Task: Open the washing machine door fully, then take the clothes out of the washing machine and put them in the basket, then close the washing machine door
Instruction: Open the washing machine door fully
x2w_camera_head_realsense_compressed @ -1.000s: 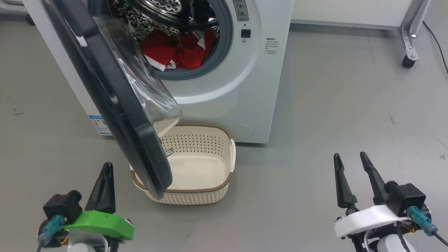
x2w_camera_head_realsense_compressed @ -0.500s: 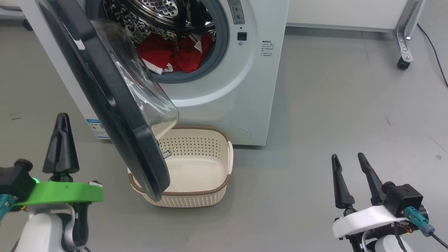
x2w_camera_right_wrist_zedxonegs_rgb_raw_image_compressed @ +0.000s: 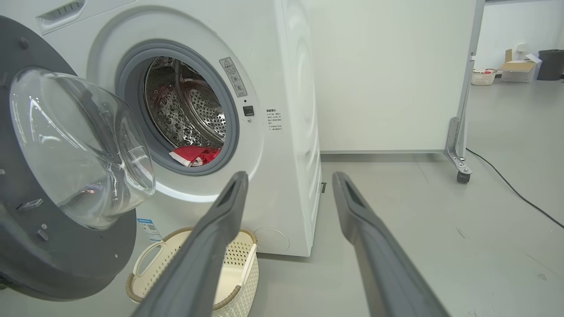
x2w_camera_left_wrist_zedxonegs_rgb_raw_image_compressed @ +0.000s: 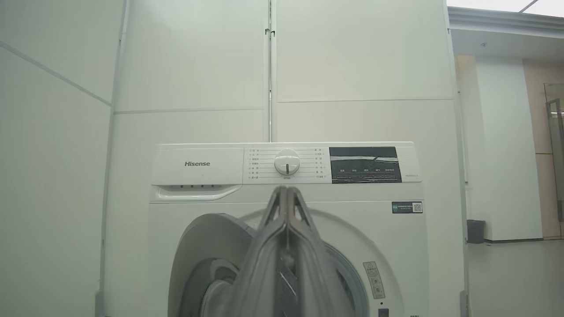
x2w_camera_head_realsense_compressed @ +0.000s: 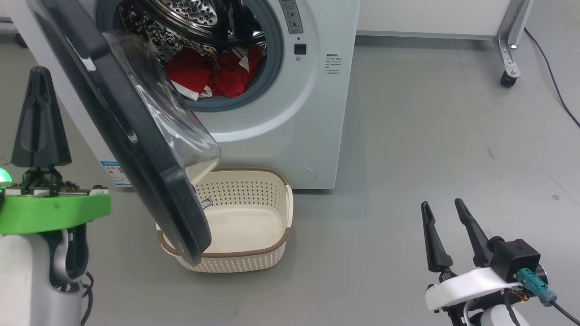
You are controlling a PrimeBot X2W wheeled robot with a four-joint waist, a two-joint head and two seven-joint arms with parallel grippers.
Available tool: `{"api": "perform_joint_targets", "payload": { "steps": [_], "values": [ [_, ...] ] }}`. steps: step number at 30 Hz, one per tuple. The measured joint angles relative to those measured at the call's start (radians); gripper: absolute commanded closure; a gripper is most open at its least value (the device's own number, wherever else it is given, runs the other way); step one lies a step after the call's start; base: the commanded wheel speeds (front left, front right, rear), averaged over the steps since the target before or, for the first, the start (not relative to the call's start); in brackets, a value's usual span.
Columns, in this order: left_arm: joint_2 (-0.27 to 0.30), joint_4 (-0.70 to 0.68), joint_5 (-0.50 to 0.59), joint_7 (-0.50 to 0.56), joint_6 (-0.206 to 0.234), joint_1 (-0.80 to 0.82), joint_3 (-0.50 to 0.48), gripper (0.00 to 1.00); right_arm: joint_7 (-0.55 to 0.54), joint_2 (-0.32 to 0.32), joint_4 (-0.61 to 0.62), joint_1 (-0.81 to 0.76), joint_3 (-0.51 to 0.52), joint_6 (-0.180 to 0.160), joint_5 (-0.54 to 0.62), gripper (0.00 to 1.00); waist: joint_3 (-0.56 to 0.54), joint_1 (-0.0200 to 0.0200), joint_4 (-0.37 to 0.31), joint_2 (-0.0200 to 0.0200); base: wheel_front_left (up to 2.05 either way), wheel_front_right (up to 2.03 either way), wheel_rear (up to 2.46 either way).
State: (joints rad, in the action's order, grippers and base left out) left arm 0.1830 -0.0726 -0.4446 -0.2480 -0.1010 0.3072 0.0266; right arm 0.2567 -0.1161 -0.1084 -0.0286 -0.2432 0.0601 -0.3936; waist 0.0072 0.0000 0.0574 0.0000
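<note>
The washing machine (x2w_camera_head_realsense_compressed: 308,113) stands ahead of me with its drum mouth showing. The washing machine door (x2w_camera_head_realsense_compressed: 136,149) hangs partly open, swung out to the left, and its lower edge overlaps the basket (x2w_camera_head_realsense_compressed: 240,265) on the floor below. Red clothes (x2w_camera_head_realsense_compressed: 208,74) lie in the bottom of the drum. My left gripper (x2w_camera_head_realsense_compressed: 39,71) is raised at the far left, left of the door, shut on nothing. My right gripper (x2w_camera_head_realsense_compressed: 442,204) stands open low at the right, well clear of the machine. The right wrist view shows the door (x2w_camera_right_wrist_zedxonegs_rgb_raw_image_compressed: 66,264), clothes (x2w_camera_right_wrist_zedxonegs_rgb_raw_image_compressed: 194,155) and basket (x2w_camera_right_wrist_zedxonegs_rgb_raw_image_compressed: 194,273) past my right gripper (x2w_camera_right_wrist_zedxonegs_rgb_raw_image_compressed: 291,177).
A white partition on a metal leg with a caster (x2w_camera_head_realsense_compressed: 507,80) stands behind and right of the machine. A black cable (x2w_camera_head_realsense_compressed: 550,68) runs along the floor at the far right. Grey floor stretches between my right gripper and the machine.
My left gripper has risen and moved left, from low beside the basket up to the height of the door's rim. The head camera has shifted a little. The right gripper has held still.
</note>
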Motion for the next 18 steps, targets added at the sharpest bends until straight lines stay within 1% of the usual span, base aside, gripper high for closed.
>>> {"api": "perform_joint_targets", "payload": {
  "steps": [5,7,12,15,18],
  "values": [
    [-0.001,-0.042,0.004,0.024,-0.001,0.031,0.034,1.00,0.000,0.004,0.001,0.000,0.014,0.000,0.004,0.00,0.000,0.0000,-0.019,0.0000,0.00,0.00,0.00],
    [-0.007,-0.064,0.004,0.050,-0.001,0.040,0.055,1.00,0.000,0.007,0.001,0.000,0.016,0.000,0.009,0.00,0.002,0.0000,-0.027,0.0000,0.00,0.00,0.00],
    [-0.017,-0.072,0.004,0.095,-0.001,0.041,0.107,1.00,0.000,0.020,0.001,0.001,0.016,0.001,0.010,0.00,0.007,0.0000,-0.047,0.0001,0.00,0.00,0.00],
    [-0.028,-0.070,0.004,0.132,-0.001,0.038,0.145,1.00,0.000,0.021,0.001,0.002,0.019,0.009,0.011,0.00,0.010,0.0000,-0.059,0.0000,0.00,0.00,0.00],
    [-0.039,-0.066,0.004,0.164,-0.002,0.026,0.183,1.00,0.000,0.023,0.001,0.002,0.024,0.009,0.018,0.00,0.014,0.0000,-0.071,0.0000,0.00,0.00,0.00]
  ]
}}
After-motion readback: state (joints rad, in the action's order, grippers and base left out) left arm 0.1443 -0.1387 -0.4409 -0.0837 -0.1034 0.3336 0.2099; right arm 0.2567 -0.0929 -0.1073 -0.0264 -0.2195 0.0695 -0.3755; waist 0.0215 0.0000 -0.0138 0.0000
